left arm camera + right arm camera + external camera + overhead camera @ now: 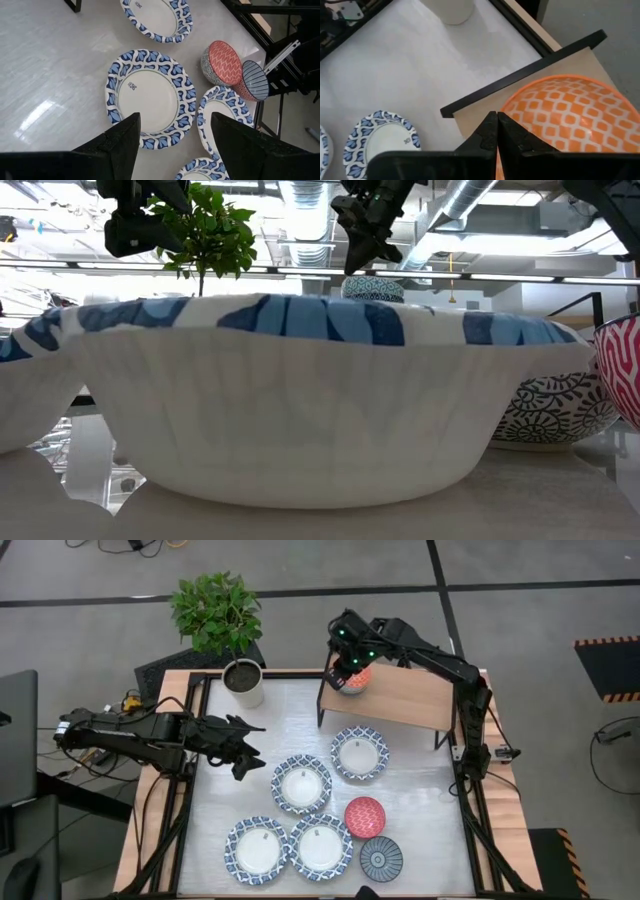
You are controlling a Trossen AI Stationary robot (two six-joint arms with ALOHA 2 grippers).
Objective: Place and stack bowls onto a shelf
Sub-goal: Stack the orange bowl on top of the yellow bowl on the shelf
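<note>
An orange bowl with a white lattice pattern [565,120] sits on the left end of the wooden shelf [405,698]. My right gripper [349,668] is over it, shut at its rim. Four wide blue-and-white bowls [302,785] [360,752] [258,847] [320,845] rest on the white tabletop. A red bowl [365,817] and a dark blue-grey bowl [381,858] stand beside them. My left gripper [245,755] hovers open over the table's left part, with one wide bowl [147,97] beyond its fingers, touching nothing. My right gripper pinches the orange bowl's rim [506,107] on the side toward the shelf's left end. One finger is outside the bowl and one is over its inside. The fingers come down from above. The bowl rests upright on the shelf board [470,117].
A white plant pot with a green plant [243,680] stands at the table's far left corner, close to the shelf's left legs. The shelf's right part [430,705] is bare. Black frame rails [190,740] run along the table's sides.
</note>
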